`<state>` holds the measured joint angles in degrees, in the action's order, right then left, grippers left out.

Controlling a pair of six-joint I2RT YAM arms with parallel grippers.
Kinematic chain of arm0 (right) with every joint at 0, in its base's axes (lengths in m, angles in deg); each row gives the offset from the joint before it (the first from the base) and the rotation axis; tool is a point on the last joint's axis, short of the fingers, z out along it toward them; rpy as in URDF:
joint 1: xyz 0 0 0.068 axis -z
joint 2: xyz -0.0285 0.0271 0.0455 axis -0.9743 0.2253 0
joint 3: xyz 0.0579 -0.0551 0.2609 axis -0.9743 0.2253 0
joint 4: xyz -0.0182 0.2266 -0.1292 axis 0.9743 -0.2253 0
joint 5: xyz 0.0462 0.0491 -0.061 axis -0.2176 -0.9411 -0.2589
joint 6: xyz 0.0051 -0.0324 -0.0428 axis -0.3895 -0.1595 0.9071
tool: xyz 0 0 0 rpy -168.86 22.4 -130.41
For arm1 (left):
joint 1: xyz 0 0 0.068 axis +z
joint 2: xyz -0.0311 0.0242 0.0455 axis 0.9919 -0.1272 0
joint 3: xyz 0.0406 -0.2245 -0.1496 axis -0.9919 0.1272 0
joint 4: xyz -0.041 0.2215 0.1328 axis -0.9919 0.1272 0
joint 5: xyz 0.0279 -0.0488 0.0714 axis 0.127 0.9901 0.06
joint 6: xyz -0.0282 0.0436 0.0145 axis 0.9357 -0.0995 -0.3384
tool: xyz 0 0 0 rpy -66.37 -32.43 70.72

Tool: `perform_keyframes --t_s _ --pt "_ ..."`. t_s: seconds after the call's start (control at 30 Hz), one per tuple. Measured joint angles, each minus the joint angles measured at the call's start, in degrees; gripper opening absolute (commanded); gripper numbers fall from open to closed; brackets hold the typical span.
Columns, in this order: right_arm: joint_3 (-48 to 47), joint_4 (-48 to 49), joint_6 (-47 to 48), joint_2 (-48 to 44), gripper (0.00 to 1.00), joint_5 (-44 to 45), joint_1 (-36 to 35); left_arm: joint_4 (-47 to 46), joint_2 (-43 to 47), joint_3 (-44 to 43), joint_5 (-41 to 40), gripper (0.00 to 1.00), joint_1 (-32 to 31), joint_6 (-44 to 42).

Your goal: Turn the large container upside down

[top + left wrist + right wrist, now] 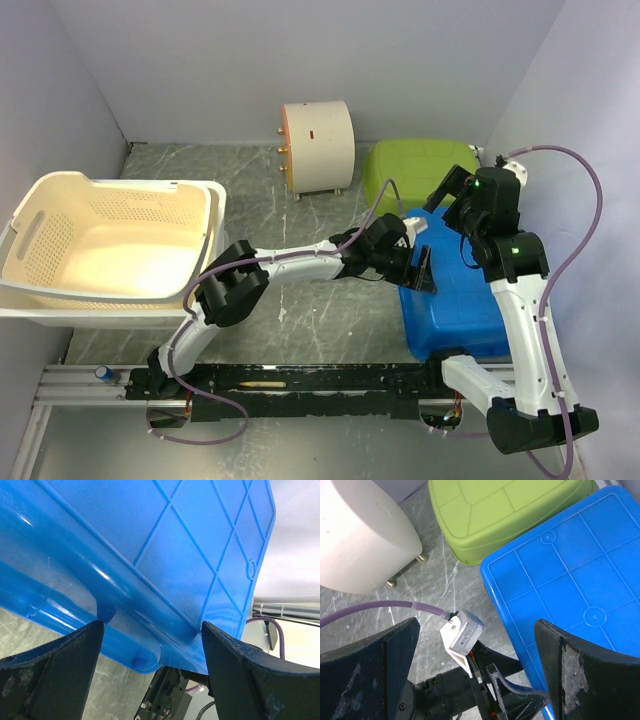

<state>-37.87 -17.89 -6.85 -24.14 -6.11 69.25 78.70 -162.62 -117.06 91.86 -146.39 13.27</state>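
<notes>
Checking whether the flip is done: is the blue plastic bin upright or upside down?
Upside down. The blue plastic bin shows its flat, ribbed base facing up, no opening visible.

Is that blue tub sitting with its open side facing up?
No, the blue tub shows its ribbed underside to the camera above, so its opening faces down.

The container [452, 315] is blue with grid ribs; tub [420, 170] lime green; laundry basket [100, 302] cream, perforated; tabletop [320, 322] grey-veined marble.
</notes>
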Motion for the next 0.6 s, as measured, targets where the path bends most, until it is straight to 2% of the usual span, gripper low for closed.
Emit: perform_keyframes --t_s 0.17,0.37,0.47,0.6 --pt "0.0 0.0 0.5 -0.1 1.00 1.3 0.0 -0.3 3.0 3.7 -1.7 0.99 -0.4 -2.4" --pt "0.0 0.3 2.3 0.3 1.00 0.9 0.0 2.2 17.4 14.4 -6.0 1.00 -0.8 -5.2" --pt "0.1 1.8 4.6 0.8 1.00 -3.0 0.0 4.1 26.6 19.8 -8.9 1.00 -1.1 -5.6" --pt "2.0 4.9 6.0 3.2 1.00 -10.7 0.0 10.0 35.9 21.2 -14.4 1.00 -2.9 -6.5"
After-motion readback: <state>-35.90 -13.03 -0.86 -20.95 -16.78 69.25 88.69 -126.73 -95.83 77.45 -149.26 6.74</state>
